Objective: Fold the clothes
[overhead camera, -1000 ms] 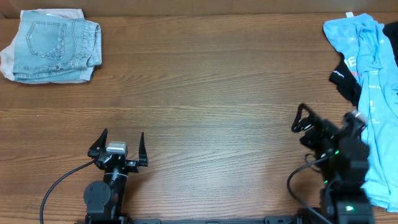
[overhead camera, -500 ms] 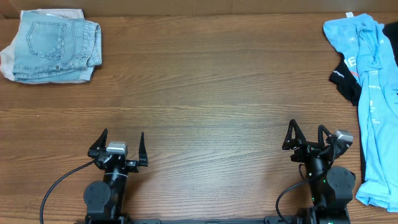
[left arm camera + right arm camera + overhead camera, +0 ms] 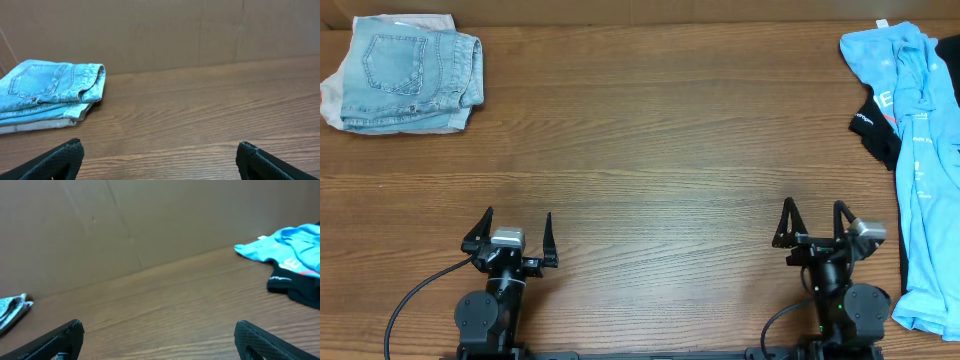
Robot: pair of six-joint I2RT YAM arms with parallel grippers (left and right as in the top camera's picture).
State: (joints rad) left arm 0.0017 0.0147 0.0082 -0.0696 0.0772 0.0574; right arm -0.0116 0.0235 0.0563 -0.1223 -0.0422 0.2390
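Folded pale-blue denim shorts (image 3: pixel 410 75) lie at the far left corner on top of beige shorts (image 3: pixel 332 100); they also show in the left wrist view (image 3: pixel 47 87). A sky-blue printed T-shirt (image 3: pixel 925 150) lies crumpled along the right edge over a black garment (image 3: pixel 878 125); both show in the right wrist view, the T-shirt (image 3: pixel 290 237) and the black garment (image 3: pixel 295 285). My left gripper (image 3: pixel 510 235) is open and empty near the front edge. My right gripper (image 3: pixel 813 228) is open and empty, just left of the T-shirt.
A brown cardboard wall (image 3: pixel 200 30) stands along the table's far edge. The wooden table (image 3: pixel 650 150) stretches between the two clothes piles.
My right arm has drawn back from the T-shirt toward the front edge and turned to face the far wall, its gripper empty. The left arm has not moved.
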